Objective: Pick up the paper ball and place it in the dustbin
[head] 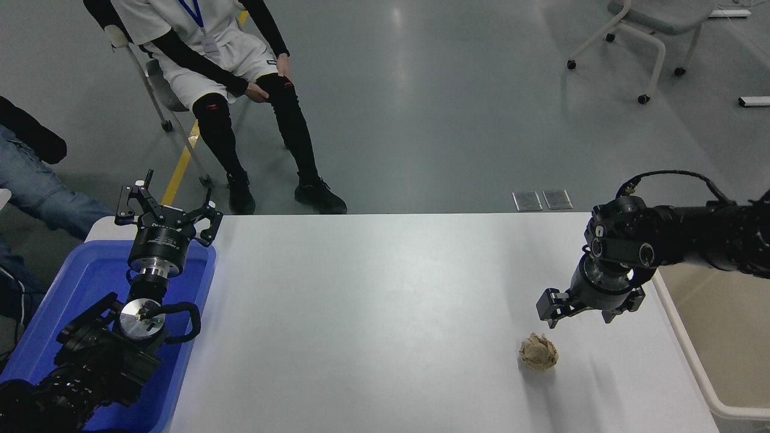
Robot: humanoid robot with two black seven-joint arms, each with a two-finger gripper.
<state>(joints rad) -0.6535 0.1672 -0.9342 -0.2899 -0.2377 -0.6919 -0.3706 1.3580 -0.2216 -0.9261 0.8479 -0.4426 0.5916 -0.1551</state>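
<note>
Paper ball [538, 352], tan, crumpled and wrinkled, lies on the white table [373, 313] at 5 o'clock. The black right gripper [582, 308], fingers spread, hangs just above-right. Lightness and softness are expected; its 2 sides should be pinched.

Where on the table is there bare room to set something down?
The table is bare between the blue tray on the left and the paper ball. It is crowded near the right edge, where the right gripper hangs beside the ball and the dustbin.
</note>
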